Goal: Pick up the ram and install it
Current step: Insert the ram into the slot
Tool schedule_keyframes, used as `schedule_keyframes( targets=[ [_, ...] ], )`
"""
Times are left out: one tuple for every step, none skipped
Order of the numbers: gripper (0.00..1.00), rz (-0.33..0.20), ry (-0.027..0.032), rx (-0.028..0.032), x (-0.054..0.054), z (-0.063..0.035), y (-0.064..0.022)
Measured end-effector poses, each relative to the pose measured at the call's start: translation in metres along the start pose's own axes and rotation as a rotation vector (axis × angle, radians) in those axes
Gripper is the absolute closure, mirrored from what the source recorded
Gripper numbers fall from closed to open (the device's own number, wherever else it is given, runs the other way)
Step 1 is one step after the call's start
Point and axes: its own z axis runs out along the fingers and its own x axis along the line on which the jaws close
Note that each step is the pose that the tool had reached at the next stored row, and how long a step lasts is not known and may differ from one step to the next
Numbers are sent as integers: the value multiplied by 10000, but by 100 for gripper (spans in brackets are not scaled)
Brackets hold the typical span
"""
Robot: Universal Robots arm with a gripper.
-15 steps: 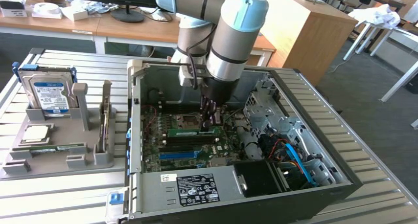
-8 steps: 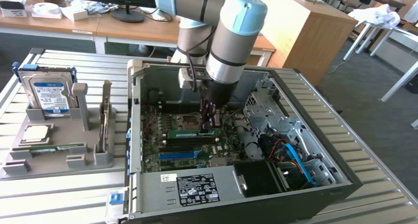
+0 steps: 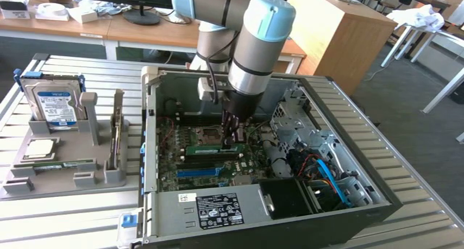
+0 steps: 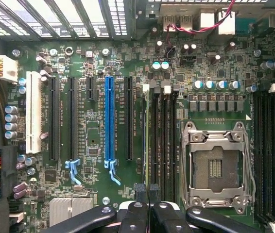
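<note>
The black two-finger gripper is clamped on the long thin green ram stick; it hangs edge-down along the black memory slots, aligned for seating

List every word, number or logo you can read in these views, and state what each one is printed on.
Only DELL, on the motherboard, can be read letter for letter.
Hard drive, blue-white label: print too small to read.
Sticker on the silver box: symbols and lines of print, blurred.
Ram, label: too small to read.
Motherboard, white lettering along the slots: too small to read.
</note>
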Motion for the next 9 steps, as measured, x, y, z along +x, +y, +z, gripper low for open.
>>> schedule_keyframes(
  targets=[
    [89, 0, -1, 0, 0, 8, 0],
    [89, 0, 0, 0, 0, 14, 0],
    [89, 0, 2, -1, 0, 17, 0],
    [89, 0, 2, -1, 1, 18, 0],
    [89, 0, 3, -1, 1, 18, 0],
    [89, 0, 3, -1, 1, 18, 0],
    [89, 0, 2, -1, 0, 19, 0],
    [89, 1, 0, -1, -1, 20, 0],
    [89, 1, -3, 1, -4, 24, -1]
  ],
)
